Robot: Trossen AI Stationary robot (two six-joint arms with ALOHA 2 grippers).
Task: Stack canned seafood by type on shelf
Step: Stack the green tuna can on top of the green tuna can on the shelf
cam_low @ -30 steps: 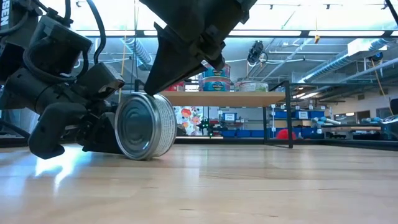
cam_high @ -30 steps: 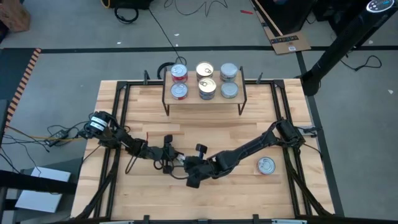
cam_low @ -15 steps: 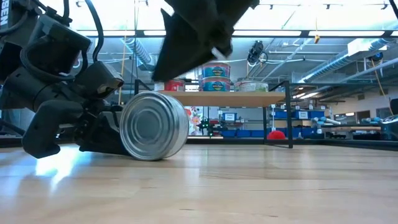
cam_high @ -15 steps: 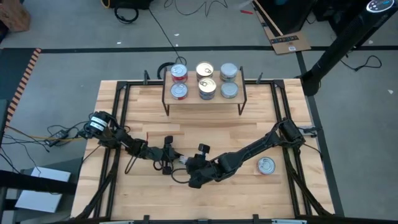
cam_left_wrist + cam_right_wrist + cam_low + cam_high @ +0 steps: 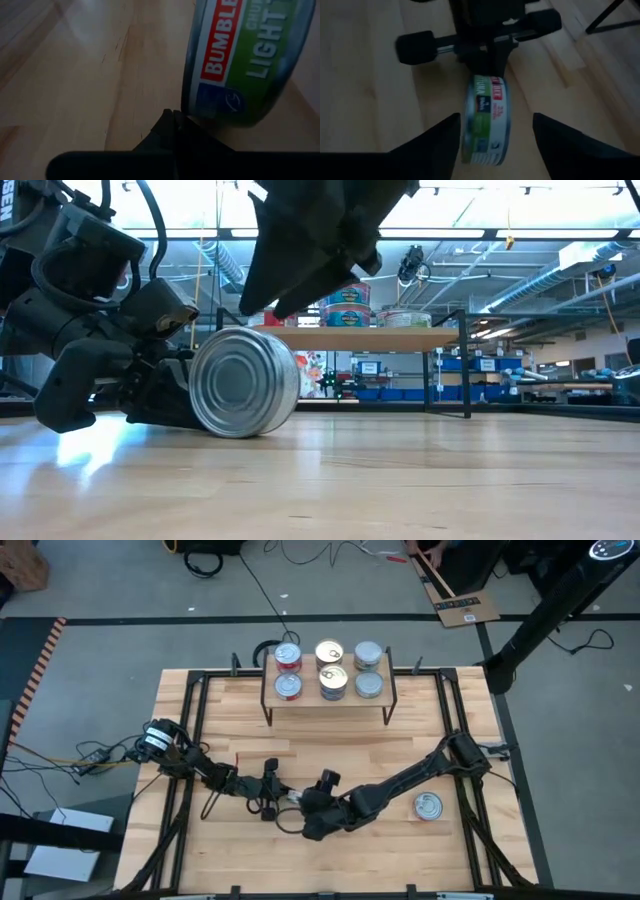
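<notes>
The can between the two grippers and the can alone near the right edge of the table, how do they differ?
The can between the grippers stands on its edge, flat end sideways; the lone can lies flat, silver top up. The first sits at the shut left gripper, with the open right gripper straddling it; nothing touches the lone can. Both are short round tins on the tabletop, not on the shelf.

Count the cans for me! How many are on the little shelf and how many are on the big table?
Cans on the shelf: more than 6
Cans on the table: 2, one on its edge, one flat
Total: more than 8
</notes>
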